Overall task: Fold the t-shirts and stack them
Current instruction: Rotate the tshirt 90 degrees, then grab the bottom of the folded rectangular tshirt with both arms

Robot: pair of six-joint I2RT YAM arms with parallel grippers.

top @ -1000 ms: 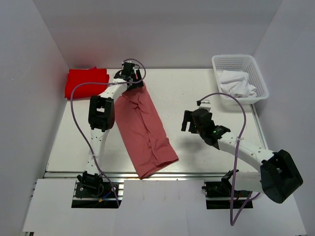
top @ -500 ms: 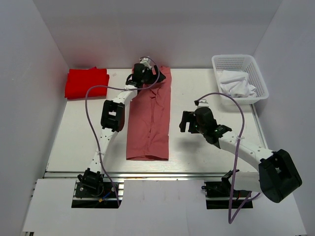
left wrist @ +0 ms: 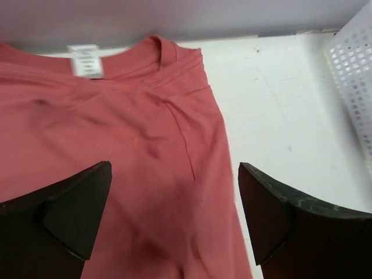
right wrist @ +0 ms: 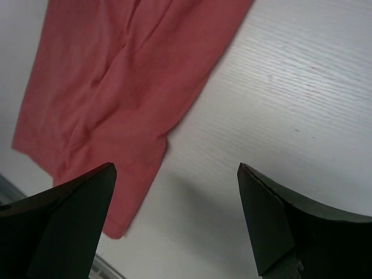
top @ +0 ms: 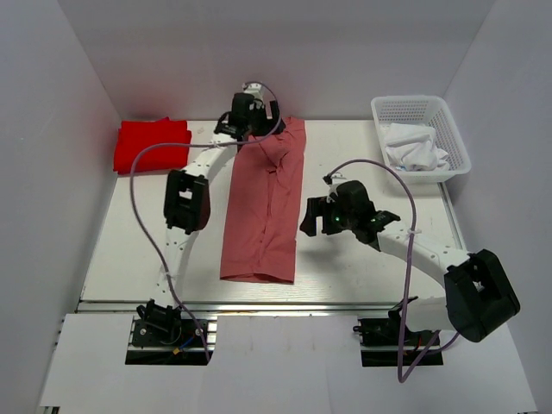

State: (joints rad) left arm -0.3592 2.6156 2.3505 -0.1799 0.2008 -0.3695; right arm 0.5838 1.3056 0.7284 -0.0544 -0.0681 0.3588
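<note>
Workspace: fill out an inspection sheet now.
Surface: white table, no spills seen.
Job's things: pink tee laid out long at centre, collar at the far end; red tee folded at far left; not stacked.
Clutter: basket far right, white cloth inside.
Grippers: left gripper open over the collar end; right gripper open by the pink tee's right edge.
Cables: purple cable loops off the left arm, another off the right.
Surroundings: white walls.

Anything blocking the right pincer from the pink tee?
Nothing visible. The right pincer hangs open just to the right of the pink t-shirt. In the top and right wrist views, only bare table shows between them.
</note>
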